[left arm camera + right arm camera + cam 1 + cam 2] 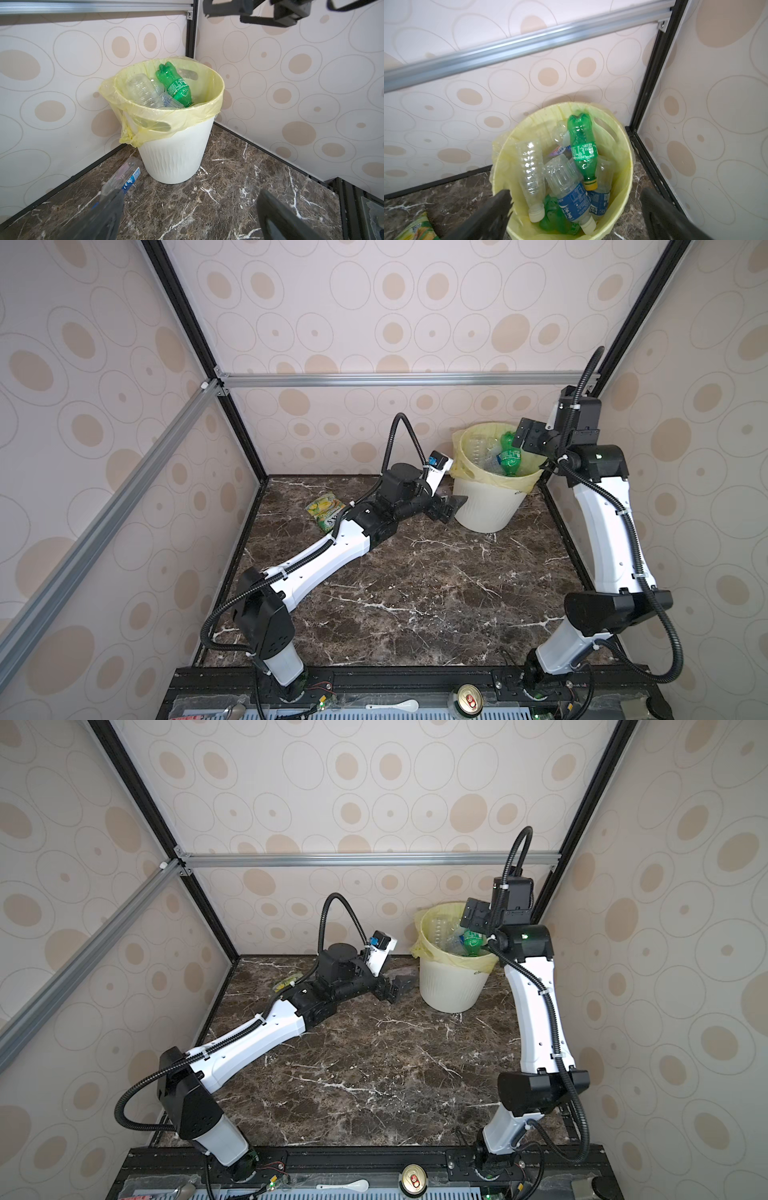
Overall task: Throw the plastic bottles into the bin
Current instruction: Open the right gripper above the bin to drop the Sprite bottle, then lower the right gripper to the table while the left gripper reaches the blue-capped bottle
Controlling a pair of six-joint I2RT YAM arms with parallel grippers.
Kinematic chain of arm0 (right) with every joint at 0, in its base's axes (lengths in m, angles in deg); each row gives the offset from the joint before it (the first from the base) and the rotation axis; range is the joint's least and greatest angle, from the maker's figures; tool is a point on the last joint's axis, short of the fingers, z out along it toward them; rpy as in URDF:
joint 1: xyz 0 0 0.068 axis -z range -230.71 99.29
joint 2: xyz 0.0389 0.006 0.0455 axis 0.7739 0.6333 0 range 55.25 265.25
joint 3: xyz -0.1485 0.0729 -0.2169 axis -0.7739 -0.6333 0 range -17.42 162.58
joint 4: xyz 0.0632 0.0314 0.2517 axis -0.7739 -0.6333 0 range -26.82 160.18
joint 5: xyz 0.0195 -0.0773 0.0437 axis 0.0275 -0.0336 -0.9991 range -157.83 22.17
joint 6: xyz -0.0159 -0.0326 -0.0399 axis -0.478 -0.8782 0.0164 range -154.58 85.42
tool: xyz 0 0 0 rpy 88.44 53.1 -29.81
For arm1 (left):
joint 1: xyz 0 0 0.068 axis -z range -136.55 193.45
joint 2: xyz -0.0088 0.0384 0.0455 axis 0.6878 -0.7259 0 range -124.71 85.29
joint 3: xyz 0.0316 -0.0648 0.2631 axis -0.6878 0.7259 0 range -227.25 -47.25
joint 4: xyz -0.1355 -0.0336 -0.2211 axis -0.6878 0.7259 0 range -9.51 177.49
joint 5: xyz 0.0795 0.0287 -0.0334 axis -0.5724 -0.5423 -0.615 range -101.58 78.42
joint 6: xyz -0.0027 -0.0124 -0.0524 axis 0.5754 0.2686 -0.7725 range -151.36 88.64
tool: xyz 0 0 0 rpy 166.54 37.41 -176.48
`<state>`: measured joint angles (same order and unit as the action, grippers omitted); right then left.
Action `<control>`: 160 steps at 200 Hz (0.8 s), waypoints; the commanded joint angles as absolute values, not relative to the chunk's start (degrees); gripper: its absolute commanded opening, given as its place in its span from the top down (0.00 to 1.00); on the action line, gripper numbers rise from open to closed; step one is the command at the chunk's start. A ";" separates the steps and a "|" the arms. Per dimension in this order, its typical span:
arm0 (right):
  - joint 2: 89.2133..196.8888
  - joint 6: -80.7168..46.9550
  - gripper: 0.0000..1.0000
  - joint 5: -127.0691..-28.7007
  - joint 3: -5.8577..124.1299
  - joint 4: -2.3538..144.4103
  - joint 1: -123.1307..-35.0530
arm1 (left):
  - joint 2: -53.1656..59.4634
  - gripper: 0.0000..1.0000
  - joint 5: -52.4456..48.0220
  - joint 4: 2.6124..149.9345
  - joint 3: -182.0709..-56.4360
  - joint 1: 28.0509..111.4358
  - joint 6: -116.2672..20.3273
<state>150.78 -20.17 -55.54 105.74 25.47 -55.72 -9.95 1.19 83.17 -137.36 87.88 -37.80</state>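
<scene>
the plastic bottles (571, 187) are nearly all inside the bin (174, 158), which stands on the surface (415, 580) in the far right corner. the right wrist view shows several clear ones with blue labels, one bare clear one and at least two green. the top green bottle (582, 149) lies cap down on the heap. lower layers are hidden, so no full count.

outstanding: one clear bottle with a blue label (124, 178) lies on its side on the surface by the back wall, just beside the foot of the bin. the top right view shows only part of it, as the left arm covers the rest.

left hand (190, 194): low near the bin's base, jaws wide apart, gripping nothing. one finger overlaps that bottle's near end in the wrist view; contact cannot be told. right hand (525, 435): above the bin's mouth, jaws spread, empty.

the snack packet (326, 510) and metal can (468, 697) are not task items.

judgement: close to done, with one bottle left to bin and the left hand best placed for it.
</scene>
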 commanded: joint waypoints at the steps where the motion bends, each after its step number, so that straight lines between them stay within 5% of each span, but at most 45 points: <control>1: 149.83 -18.78 0.00 -58.61 101.74 26.45 -55.83 | -8.13 0.01 -1.65 84.30 -137.35 88.29 -38.38; 78: 139.42 -17.79 0.00 -62.42 87.27 28.85 -57.39 | -11.82 0.01 -15.68 92.06 -138.74 87.94 -35.57; 160: 129.79 -18.41 0.00 -65.46 71.74 29.97 -63.65 | -21.25 0.01 -6.62 94.59 -143.22 79.42 -39.69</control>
<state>131.94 -18.26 -64.00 75.95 29.49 -61.56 -18.41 -9.26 94.73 -140.57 82.20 -38.11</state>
